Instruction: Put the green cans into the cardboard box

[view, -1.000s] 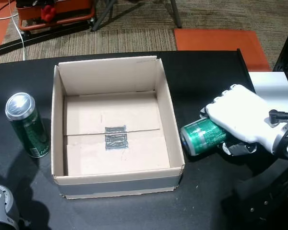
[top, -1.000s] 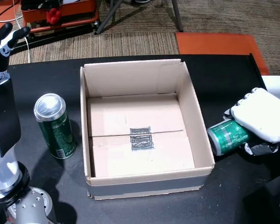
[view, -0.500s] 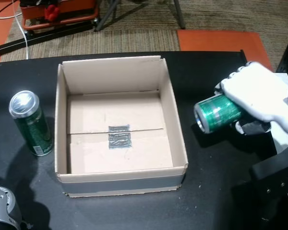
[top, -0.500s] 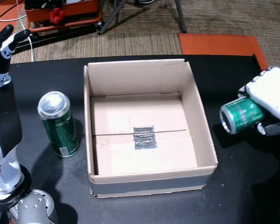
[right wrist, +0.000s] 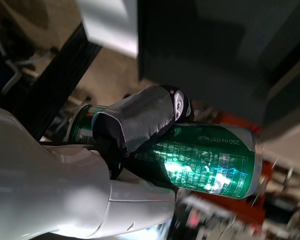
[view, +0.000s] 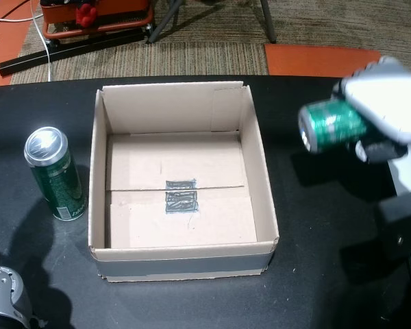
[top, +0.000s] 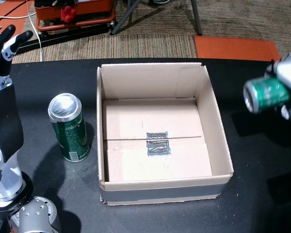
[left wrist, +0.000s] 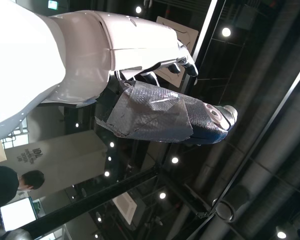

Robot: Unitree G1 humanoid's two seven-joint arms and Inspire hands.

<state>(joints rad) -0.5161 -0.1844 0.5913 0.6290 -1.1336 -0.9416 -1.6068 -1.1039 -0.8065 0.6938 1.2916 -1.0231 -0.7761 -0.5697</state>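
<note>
The cardboard box point(top: 160, 141) serves as the reference point. It sits open-topped on the black table point(top: 48, 194) directly before the robot, flaps out of the way, its floor bare; no can is inside it yet.

Just beside the box's left wall stands one green can point(top: 69, 127), upright, apart from the cardboard and untouched. Upright as it is, its side is free for a wrap grasp.

To the right of the box, lifted clear of the table, the right hand point(view: 380, 113) is closed around a second green can point(view: 331, 127). In the right wrist view the fingers point(right wrist: 140, 120) wrap its body. The can lies on its side, its end facing the box, seemingly ready to be carried over the right wall.

Further left of the box, the left hand point(top: 5, 46) is raised, holding nothing, fingers extended and apart in the left wrist view. It appears parked clear of the work.

Beyond the box, orange equipment point(top: 72, 12) rests on the carpet.
</note>
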